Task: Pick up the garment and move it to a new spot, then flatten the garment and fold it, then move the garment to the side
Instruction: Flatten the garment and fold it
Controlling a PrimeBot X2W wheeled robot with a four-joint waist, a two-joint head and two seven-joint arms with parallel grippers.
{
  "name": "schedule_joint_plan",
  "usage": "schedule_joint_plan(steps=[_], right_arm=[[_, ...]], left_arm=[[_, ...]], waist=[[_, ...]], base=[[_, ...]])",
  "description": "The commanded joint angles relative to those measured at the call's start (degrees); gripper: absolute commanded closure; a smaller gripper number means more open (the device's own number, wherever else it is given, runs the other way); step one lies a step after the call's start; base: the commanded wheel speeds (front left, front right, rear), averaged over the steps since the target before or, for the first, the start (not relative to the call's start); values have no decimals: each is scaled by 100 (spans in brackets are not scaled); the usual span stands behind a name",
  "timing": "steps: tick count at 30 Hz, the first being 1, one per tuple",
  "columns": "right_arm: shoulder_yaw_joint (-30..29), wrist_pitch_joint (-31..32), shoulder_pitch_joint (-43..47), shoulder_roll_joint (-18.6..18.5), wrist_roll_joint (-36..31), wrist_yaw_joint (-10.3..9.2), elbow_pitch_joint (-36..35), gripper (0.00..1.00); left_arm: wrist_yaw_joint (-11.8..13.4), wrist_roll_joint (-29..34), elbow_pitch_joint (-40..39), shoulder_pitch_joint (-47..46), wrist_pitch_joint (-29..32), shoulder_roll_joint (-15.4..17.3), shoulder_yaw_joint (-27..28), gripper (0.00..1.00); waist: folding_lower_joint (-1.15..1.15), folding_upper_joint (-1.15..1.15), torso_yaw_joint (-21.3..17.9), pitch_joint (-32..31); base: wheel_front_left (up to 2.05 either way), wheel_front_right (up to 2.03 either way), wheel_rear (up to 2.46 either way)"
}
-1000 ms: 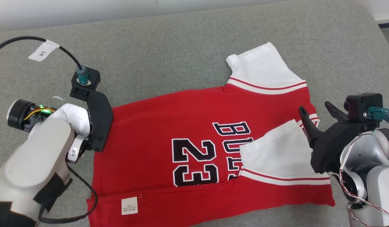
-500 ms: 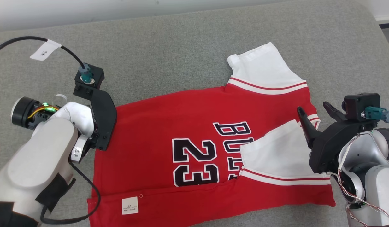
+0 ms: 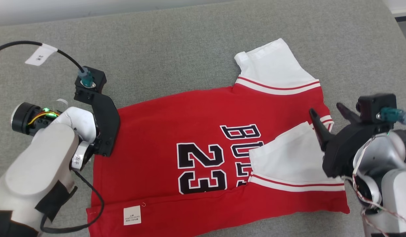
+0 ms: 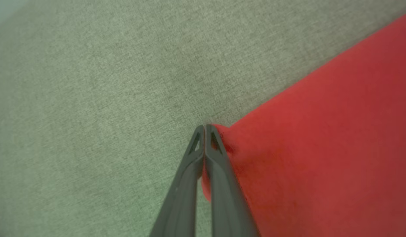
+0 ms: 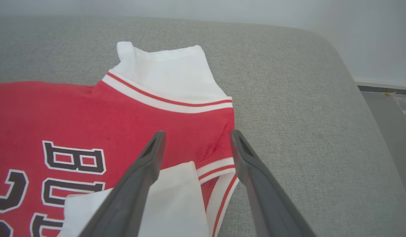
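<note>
The garment (image 3: 196,131) is a red jersey with white sleeves and black "23" lettering, lying flat on the grey cushion. In the left wrist view my left gripper (image 4: 204,126) is shut on the red corner of the garment (image 4: 321,131), with cloth showing between the fingers lower down. In the head view the black wrist mount (image 3: 104,125) covers those fingers at the jersey's left edge. My right gripper (image 3: 325,109) stands open just above the jersey's right edge, by the folded-in white sleeve (image 3: 288,158). Its fingers straddle the striped collar trim (image 5: 219,164) without touching it.
The grey cushion (image 3: 189,49) extends well beyond the jersey at the back and on the left. Its rounded right edge drops to the floor (image 5: 387,98). A black cable with a paper tag (image 3: 36,55) arcs above the left arm.
The whole head picture has shifted slightly, so the camera moved. The left wrist nudged a little toward the jersey's corner. The right gripper kept its place and stayed open.
</note>
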Motion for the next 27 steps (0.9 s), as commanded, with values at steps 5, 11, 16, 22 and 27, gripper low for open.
schedule_joint_plan(steps=[5,11,16,22,27], right_arm=[[-206,175,-733,-41,-6,-14,50,0],[-548,431,-1619,23,-300,-14,697,0],[-664,613,-2445,-129,-756,-14,1661,0],[-856,204,-3089,-230,-1274,-14,2809,0],[-1155,-207,-3339,-154,-1546,-14,3441,0]], left_arm=[[88,-220,-180,35,-295,70,250,100],[161,-488,-418,197,-636,21,550,100],[121,-672,-528,246,-857,-87,676,100],[103,-712,-661,174,-1093,-268,674,100],[107,-638,-731,99,-1251,-353,643,100]], waist=[[0,0,64,130],[0,0,247,236],[0,0,482,373],[0,0,825,564],[0,0,1034,713]], base=[[0,0,0],[0,0,0],[0,0,0],[0,0,0],[0,0,0]])
